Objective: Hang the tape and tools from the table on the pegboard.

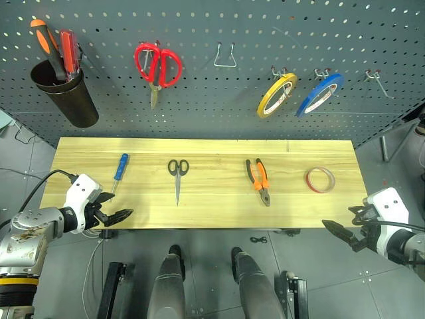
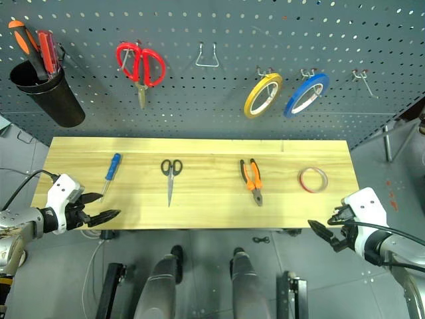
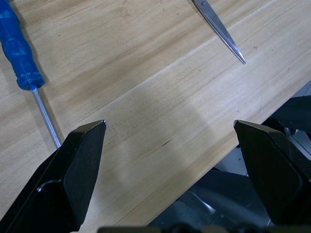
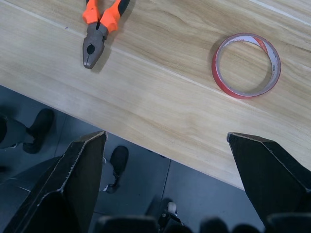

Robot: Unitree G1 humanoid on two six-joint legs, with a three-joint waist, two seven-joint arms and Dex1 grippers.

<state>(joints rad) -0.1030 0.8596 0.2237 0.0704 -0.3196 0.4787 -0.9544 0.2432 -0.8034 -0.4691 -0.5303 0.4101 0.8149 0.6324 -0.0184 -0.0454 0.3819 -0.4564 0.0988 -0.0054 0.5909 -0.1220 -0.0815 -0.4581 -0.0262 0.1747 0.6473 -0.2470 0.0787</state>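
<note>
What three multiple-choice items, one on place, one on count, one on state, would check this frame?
1. Where does the red tape lie?
A. On the table, right of the pliers
B. On a pegboard hook
C. In the black cup

2. How many rolls of tape hang on the pegboard?
A. None
B. Two
C. Four

3. How is the left hand?
A. Shut on the blue screwdriver
B. Shut on the small scissors
C. Open, holding nothing

Answers:
1 A: the ring lies flat on the planks, past the pliers.
2 B: one yellow roll, one blue roll.
3 C: its fingers stand apart over bare wood, beside the blue screwdriver.
</note>
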